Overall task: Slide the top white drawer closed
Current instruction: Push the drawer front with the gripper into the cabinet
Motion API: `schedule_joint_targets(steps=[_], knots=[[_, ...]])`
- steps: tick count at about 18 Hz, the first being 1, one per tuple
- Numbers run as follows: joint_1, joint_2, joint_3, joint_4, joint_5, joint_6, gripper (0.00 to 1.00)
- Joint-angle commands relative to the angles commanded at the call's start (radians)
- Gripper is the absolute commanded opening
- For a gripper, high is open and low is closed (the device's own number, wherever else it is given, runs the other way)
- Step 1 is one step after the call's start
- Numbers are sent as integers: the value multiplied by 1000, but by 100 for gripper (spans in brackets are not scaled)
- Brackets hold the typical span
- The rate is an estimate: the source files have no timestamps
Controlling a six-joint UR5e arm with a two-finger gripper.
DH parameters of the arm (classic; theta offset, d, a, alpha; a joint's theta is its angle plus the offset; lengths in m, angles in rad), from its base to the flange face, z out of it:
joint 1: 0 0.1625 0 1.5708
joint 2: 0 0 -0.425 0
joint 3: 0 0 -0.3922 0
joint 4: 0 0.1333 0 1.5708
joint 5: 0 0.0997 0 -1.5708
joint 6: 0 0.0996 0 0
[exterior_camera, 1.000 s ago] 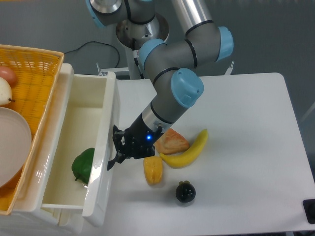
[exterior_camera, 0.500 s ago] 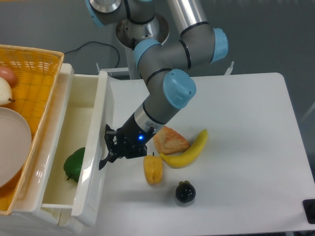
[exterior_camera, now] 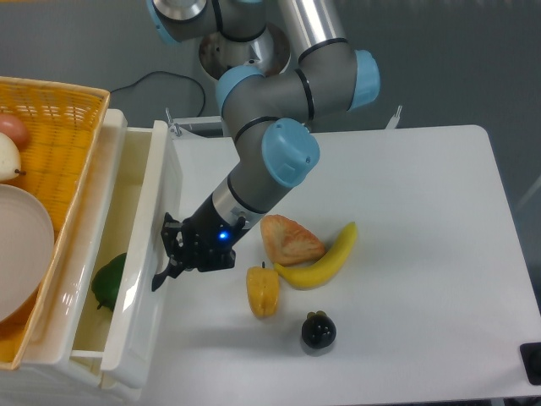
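Note:
The top white drawer (exterior_camera: pixel 139 279) is a glossy cream tray at the left, still partly pulled out, with its tall front panel facing right. A green pepper (exterior_camera: pixel 108 282) lies inside it. My gripper (exterior_camera: pixel 166 254) is at the front panel, fingers close together and pressed against the panel. Whether the fingers clasp the panel is not clear.
A yellow wicker basket (exterior_camera: pixel 59 127) with a white bowl (exterior_camera: pixel 21 254) and fruit sits on top at the left. On the table lie a yellow pepper (exterior_camera: pixel 263 290), a banana (exterior_camera: pixel 325 257), an orange-pink piece (exterior_camera: pixel 290 240) and a dark round fruit (exterior_camera: pixel 319 331).
The gripper has moved left, pushing the drawer front with it. The drawer opening has narrowed, and the green pepper has shifted left with it.

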Motion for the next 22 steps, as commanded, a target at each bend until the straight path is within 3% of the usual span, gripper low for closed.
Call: schedule_joint_targets(steps=[22], knots=[[-63,-6,0,11,-3,3,0]])
